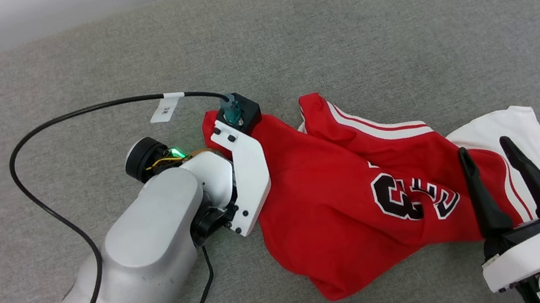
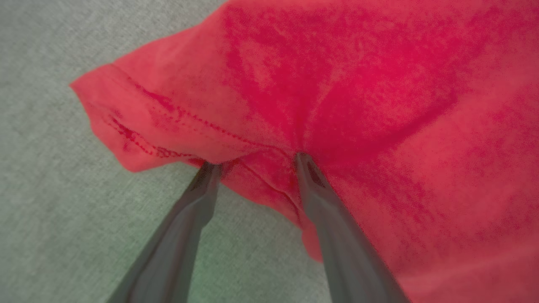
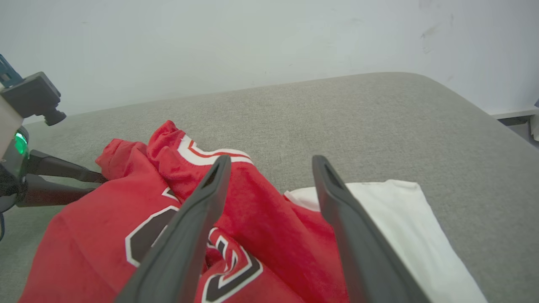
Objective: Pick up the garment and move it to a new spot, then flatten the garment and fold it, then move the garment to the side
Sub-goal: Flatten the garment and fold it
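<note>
On a gray fabric surface [image 1: 335,16], one red shirt [image 1: 343,205] with a white sleeve [image 1: 520,120] is lying crumpled, right of centre in the head view. Its black, white-outlined print is showing the number 3 [image 1: 399,196] beside folded letters that cannot be read whole, and red-and-white stripes [image 1: 380,128] are running along one edge. Two grippers are showing. The left gripper [image 2: 254,164] is standing with its fingers spread wide, tips touching the shirt's red hem. The right gripper [image 1: 483,146] is standing wide open at the shirt's sleeve end, holding nothing. One black cable [image 1: 105,105] is carrying one white tag [image 1: 164,108], its marking too small to read.
</note>
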Robot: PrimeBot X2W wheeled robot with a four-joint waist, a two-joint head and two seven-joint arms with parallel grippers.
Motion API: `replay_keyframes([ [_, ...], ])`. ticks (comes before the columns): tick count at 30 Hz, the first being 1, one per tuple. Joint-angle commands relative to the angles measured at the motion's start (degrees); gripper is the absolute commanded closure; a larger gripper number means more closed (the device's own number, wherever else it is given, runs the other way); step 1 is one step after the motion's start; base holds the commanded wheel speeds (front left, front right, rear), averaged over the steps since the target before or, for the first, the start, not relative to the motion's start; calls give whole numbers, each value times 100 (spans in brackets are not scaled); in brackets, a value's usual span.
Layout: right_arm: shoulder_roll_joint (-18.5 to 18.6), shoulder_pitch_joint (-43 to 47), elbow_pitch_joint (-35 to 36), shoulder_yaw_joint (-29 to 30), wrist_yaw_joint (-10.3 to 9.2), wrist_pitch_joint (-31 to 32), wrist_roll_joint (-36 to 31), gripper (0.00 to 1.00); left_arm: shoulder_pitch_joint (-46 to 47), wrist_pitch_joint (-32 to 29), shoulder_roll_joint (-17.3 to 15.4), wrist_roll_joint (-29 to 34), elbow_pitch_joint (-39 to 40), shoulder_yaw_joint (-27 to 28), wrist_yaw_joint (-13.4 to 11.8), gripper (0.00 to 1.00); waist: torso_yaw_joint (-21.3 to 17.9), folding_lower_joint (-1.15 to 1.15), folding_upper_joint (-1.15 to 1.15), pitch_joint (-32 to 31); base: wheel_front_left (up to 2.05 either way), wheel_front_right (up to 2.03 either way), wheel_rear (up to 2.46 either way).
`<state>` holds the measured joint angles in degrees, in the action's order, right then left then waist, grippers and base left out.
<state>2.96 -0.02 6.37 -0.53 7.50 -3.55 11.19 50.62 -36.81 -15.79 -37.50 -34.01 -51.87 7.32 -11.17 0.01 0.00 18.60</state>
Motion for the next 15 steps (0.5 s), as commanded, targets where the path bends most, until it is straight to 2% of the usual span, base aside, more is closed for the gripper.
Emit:
replay_keyframes([
  [1,-13,-94,-22,-14,-2,-41,30,0,-309,-148,-26,-94,-176,-265,26,76,-12,-1,0,11,0,0,0],
  [2,-13,-106,-31,-20,-3,-51,61,0,-264,-118,-47,-157,-196,-342,26,100,-17,-1,0,16,0,0,0],
  [8,-13,-43,-123,50,-2,-17,75,0,167,822,-44,-73,-350,-359,9,100,91,-1,0,-150,0,0,0],
  [12,-13,61,-97,136,-2,55,-19,0,272,1571,-42,18,-363,-191,-47,100,334,-1,0,-469,0,0,0],
  [15,-12,130,-25,216,-3,154,-83,0,116,2037,-166,51,-203,-62,-184,100,580,-1,0,-730,0,0,0],
])
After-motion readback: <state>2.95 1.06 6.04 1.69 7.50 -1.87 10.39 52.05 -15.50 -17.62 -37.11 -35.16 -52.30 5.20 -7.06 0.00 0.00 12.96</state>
